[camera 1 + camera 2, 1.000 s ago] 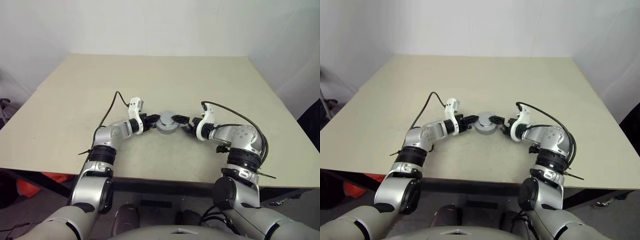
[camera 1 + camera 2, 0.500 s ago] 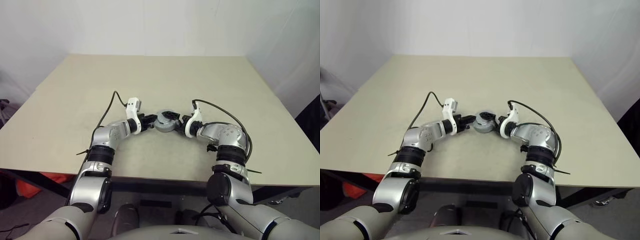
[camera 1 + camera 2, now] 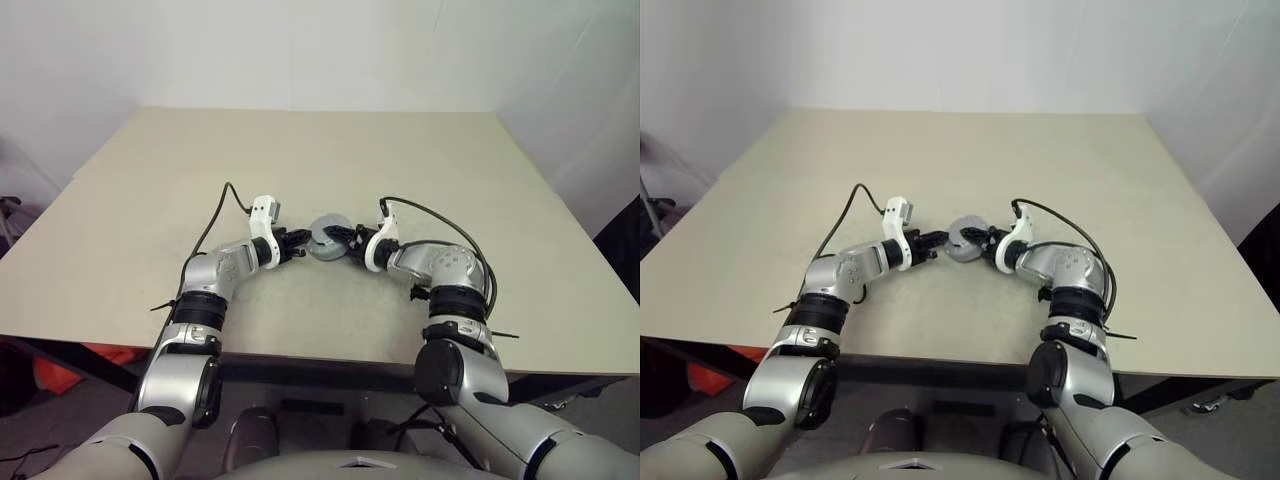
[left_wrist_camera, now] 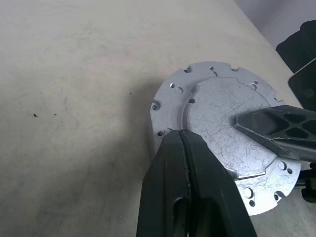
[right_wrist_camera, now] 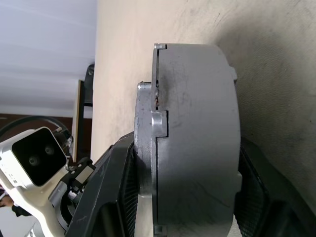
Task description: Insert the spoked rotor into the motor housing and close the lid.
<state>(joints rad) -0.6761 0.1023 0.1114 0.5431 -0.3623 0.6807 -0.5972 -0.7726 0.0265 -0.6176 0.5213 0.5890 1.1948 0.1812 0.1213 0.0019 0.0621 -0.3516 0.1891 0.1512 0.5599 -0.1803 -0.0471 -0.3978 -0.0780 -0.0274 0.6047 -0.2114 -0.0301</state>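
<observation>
The motor housing (image 3: 328, 240) sits mid-table (image 3: 430, 160) between both arms, lying roughly flat, its lid (image 4: 224, 131) facing up, the left gripper's fingers pressed together at the rim. The right gripper (image 3: 345, 240) pinches the housing top and bottom (apparently firmly), having narrowed from wide open and moved inward since a second ago.

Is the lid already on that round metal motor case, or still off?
On. The lid sits flat against the motor housing, only a thin seam between them.
</observation>
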